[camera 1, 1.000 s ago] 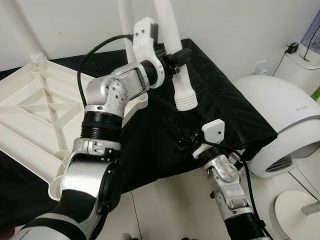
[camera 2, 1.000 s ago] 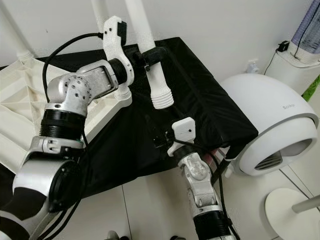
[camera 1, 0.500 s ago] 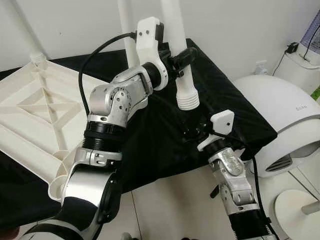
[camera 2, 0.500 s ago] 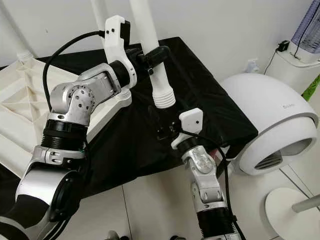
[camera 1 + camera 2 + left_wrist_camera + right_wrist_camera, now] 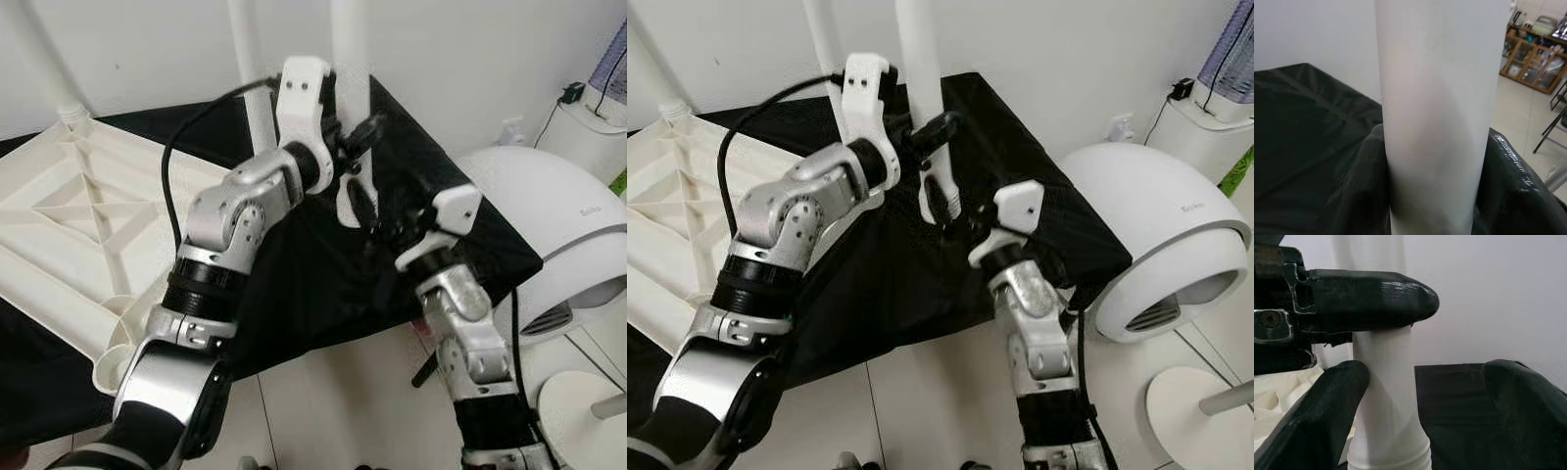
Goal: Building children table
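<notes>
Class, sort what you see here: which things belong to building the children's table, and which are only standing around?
Part of the job:
- white table leg, held upright in the left gripper
- right gripper, open at the leg's threaded end
- white tabletop, underside up on the black cloth
- second leg, standing behind

Only standing around:
- white domed appliance
- wall plug

The robot's left arm bends up and forward at the elbow, its left gripper (image 5: pixel 355 147) clamped around an upright white table leg (image 5: pixel 924 88). The right arm rises from below with its wrist tilted inward, bringing the right gripper (image 5: pixel 950 217) up to the lower end of the same leg, black fingers (image 5: pixel 1327 411) spread apart on either side of it.
</notes>
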### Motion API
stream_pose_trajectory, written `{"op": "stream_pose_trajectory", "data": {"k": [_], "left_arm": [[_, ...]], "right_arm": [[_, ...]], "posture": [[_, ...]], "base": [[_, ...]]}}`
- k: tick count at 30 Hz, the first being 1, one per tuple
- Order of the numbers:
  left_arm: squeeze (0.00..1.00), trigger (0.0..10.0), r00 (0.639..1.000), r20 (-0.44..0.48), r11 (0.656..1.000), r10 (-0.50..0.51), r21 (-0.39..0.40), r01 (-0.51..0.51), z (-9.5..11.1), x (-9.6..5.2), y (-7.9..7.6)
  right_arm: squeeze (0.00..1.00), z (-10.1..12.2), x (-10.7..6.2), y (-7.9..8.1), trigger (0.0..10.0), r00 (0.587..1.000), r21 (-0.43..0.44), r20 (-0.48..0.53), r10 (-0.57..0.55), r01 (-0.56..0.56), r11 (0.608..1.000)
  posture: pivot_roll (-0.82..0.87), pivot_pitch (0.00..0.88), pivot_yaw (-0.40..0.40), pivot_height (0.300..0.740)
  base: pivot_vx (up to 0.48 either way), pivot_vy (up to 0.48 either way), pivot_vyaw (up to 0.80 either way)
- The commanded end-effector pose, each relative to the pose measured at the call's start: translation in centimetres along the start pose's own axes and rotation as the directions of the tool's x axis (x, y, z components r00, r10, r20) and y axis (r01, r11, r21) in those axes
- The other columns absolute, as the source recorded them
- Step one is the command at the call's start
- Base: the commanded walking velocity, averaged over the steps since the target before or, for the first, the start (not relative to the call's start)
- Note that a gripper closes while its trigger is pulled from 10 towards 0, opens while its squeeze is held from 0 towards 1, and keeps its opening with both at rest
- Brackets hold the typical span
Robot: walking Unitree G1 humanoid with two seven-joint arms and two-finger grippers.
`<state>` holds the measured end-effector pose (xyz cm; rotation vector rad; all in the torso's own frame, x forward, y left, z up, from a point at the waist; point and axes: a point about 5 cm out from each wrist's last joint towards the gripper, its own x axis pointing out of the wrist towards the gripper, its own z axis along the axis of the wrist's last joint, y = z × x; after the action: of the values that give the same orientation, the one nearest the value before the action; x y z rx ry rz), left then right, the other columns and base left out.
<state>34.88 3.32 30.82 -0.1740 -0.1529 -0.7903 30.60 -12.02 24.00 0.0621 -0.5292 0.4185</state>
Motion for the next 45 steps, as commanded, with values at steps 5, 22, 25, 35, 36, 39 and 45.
{"op": "stream_pose_trajectory", "data": {"k": [5, 22, 25, 35, 36, 39, 45], "left_arm": [[0.0, 10.0, 0.979, 0.032, 0.978, -0.202, 0.068, 0.2, 0.8, -0.2, -2.4], [0.0, 10.0, 0.985, 0.063, 0.976, -0.164, 0.157, 0.152, 0.9, -0.1, -1.6], [0.0, 10.0, 0.986, 0.064, 0.976, -0.157, 0.164, 0.145, 1.0, -0.1, -1.4], [0.0, 10.0, 0.987, 0.065, 0.971, -0.149, 0.196, 0.134, 1.0, -0.1, -1.0], [0.0, 10.0, 0.986, 0.063, 0.97, -0.156, 0.2, 0.14, 0.8, -0.1, -1.3], [0.0, 10.0, 0.985, 0.058, 0.968, -0.164, 0.203, 0.149, 0.4, -0.2, -1.6], [0.0, 10.0, 0.976, 0.065, 0.961, -0.209, 0.197, 0.193, 0.2, -0.3, -3.1]], "right_arm": [[0.0, 0.3, 0.9, -0.2, 10.0, 0.999, -0.007, -0.028, 0.018, -0.018, 1.0], [0.0, -0.9, 0.6, 0.6, 10.0, 0.965, 0.075, -0.188, 0.185, -0.174, 0.982], [0.0, -0.9, 0.5, 0.5, 10.0, 0.964, 0.077, -0.192, 0.183, -0.171, 0.982], [0.0, -0.4, 0.7, -0.3, 10.0, 0.963, 0.064, -0.202, 0.177, -0.168, 0.984], [0.0, -0.3, 0.9, -0.3, 10.0, 0.964, 0.059, -0.2, 0.177, -0.168, 0.984], [0.0, -0.1, 1.2, -0.4, 10.0, 0.964, 0.053, -0.194, 0.184, -0.177, 0.983], [0.0, 0.2, 2.0, -0.5, 10.0, 0.959, 0.046, -0.186, 0.214, -0.209, 0.977]], "posture": [[-0.09, 0.127, 0.084, 0.74], [-0.08, 0.132, 0.071, 0.74], [-0.08, 0.133, 0.07, 0.74], [-0.08, 0.133, 0.073, 0.74], [-0.08, 0.133, 0.073, 0.74], [-0.08, 0.133, 0.073, 0.74], [-0.08, 0.132, 0.064, 0.74]], "base": [[0.0, 0.0, 0.0], [0.0, 0.0, 0.0], [0.0, 0.0, 0.0], [0.0, 0.0, 0.0], [0.0, 0.0, 0.0], [0.0, 0.0, 0.0], [0.0, 0.0, 0.0]]}}
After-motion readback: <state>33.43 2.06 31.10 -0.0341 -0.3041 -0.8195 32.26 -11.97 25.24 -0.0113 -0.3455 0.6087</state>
